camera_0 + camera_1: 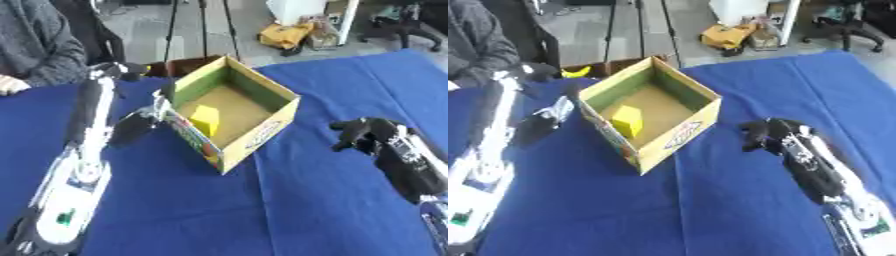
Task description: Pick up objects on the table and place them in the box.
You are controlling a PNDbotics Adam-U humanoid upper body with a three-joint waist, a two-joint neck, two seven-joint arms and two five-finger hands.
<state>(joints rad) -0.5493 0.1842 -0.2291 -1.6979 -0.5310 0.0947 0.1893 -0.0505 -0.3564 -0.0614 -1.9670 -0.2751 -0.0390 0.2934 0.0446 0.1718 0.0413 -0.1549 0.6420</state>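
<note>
An open cardboard box (262,131) with green inner walls stands in the middle of the blue table. Inside it, near the left wall, lies a yellow block (206,120). My left hand (131,128) is close against the outside of the box's left wall, the arm rising from the lower left. To the right of the box, a short gap away, my right hand (761,134) hovers over the cloth with relaxed, bent fingers and nothing in them. No other loose objects show on the table.
The blue cloth (289,200) covers the whole table. Its far edge runs just behind the box. On the floor beyond stand tripod legs (203,30), a yellow bag (282,35) and a black chair (846,25).
</note>
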